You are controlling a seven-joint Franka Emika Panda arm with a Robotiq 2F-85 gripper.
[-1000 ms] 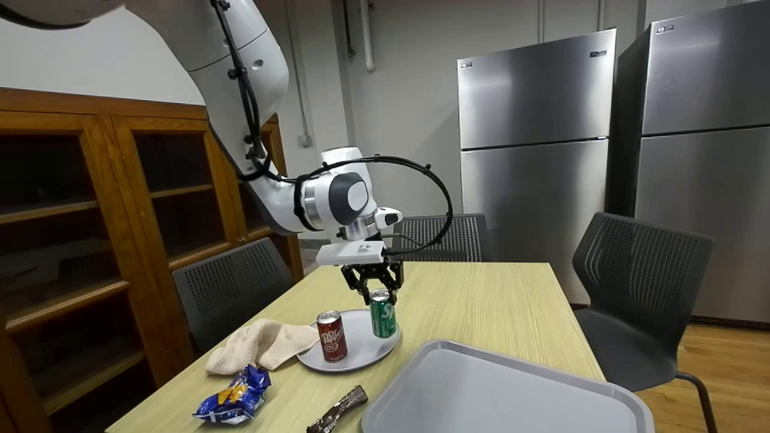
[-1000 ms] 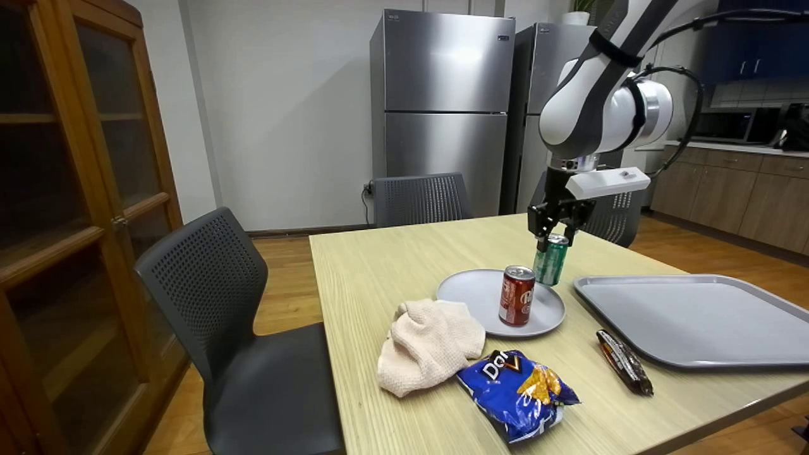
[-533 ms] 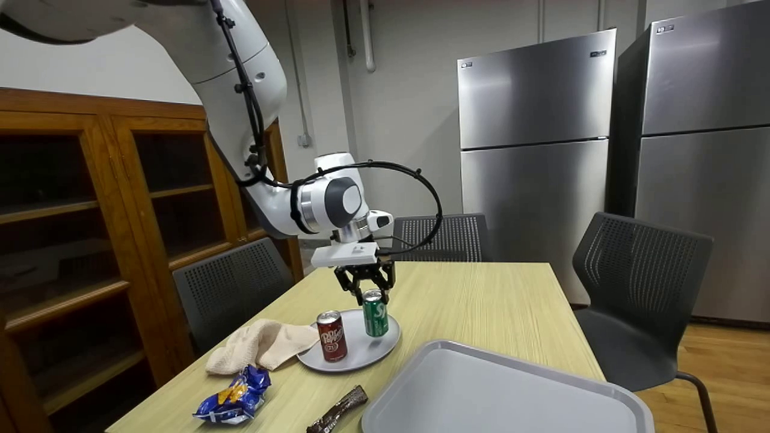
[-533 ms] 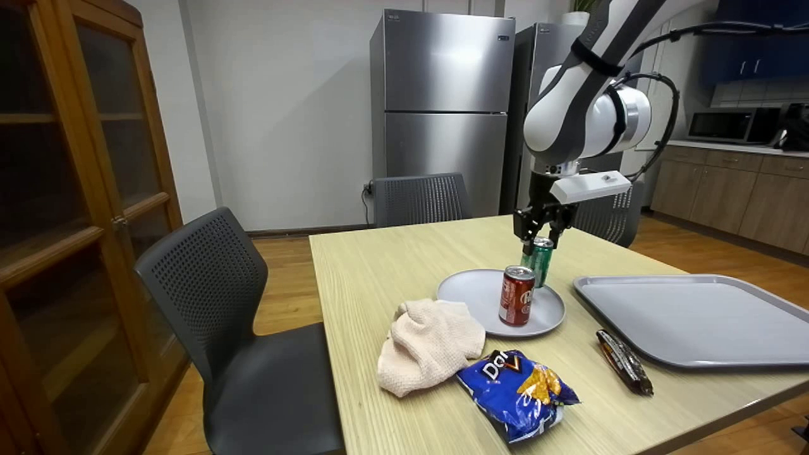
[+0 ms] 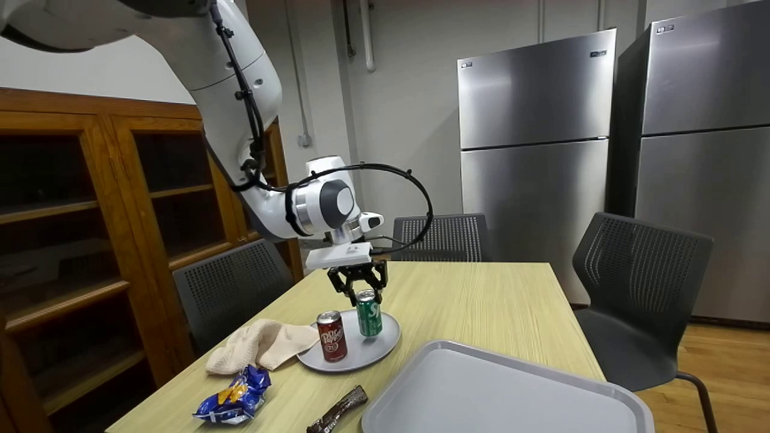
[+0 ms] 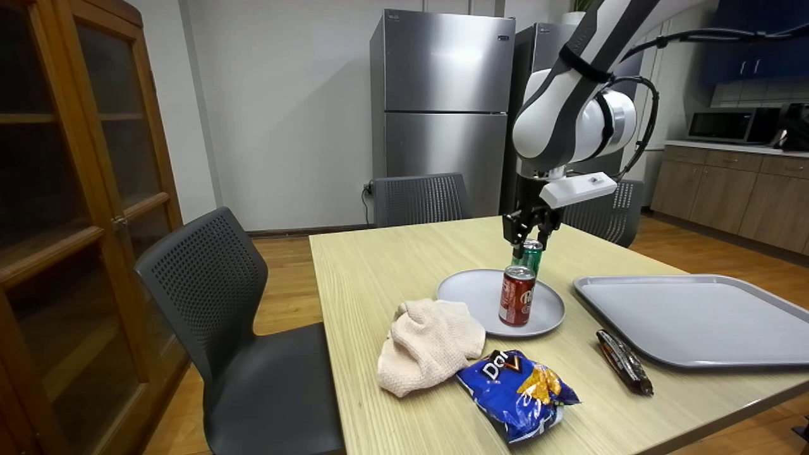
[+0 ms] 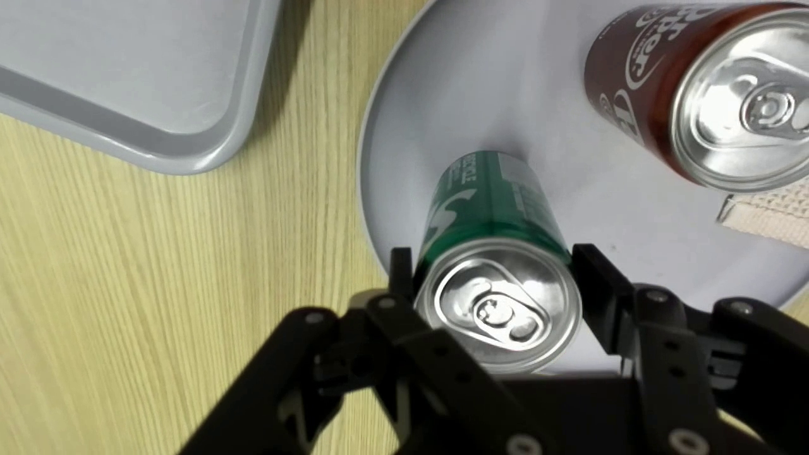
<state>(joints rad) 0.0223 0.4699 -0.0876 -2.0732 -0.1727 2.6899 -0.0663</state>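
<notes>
My gripper is shut on a green soda can, with a black fingertip on each side of its upper part. The can is upright, its silver top facing the wrist camera. In an exterior view the green can is over the round grey plate; whether its base touches the plate I cannot tell. A dark red soda can stands on the same plate, close by. From another angle the red can hides the lower part of the green can.
A large grey tray lies beside the plate. A cream cloth touches the plate's edge, with a blue chip bag close to it. A dark wrapped bar lies near the tray. Grey chairs surround the wooden table.
In both exterior views the gripper and the green can have moved left together, further over the plate and nearer the red can. The other things on the table have stayed put.
</notes>
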